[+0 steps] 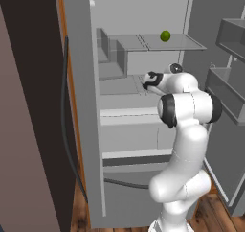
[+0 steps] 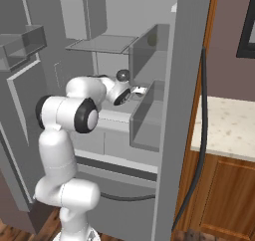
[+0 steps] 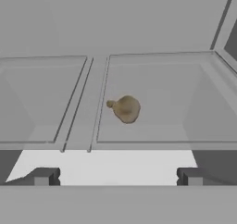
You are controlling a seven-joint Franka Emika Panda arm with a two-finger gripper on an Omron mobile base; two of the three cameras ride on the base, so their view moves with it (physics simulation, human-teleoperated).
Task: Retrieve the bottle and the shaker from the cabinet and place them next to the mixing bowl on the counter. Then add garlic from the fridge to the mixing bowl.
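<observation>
**Arm reaching into the open fridge, garlic sitting alone on a glass shelf**

Going left to right in the left base view: there's the brown cabinet side, then the fridge (image 1: pixel 81 106) wall with its dark door handle running down the edge, then the pale grey inside with glass shelves, and the door bins (image 1: pixel 229 82) over on the right. The arm goes in between the fridge wall and the open door, with its hand at mid-shelf height. A small green round fruit (image 1: pixel 165 35) sits on the top glass shelf above the arm.

From the right base view the hand is next to a grey box-like drawer, and the beige countertop (image 2: pixel 229 125) starts just past the fridge's right side.

In the hand view the fingers (image 3: pixel 118 177) are spread wide with nothing between them, just the two dark tips poking up at the bottom, well apart. The garlic (image 3: pixel 125 108) is ahead of them, lying inside a clear-walled section of the shelf, with open shelf all around it and not touching any edge. A divider strip runs just to its left. It's a tan-brown lumpy bulb with a short stubby stem. It's lying on its side, long axis roughly left-right in this view, stem pointing left.
</observation>
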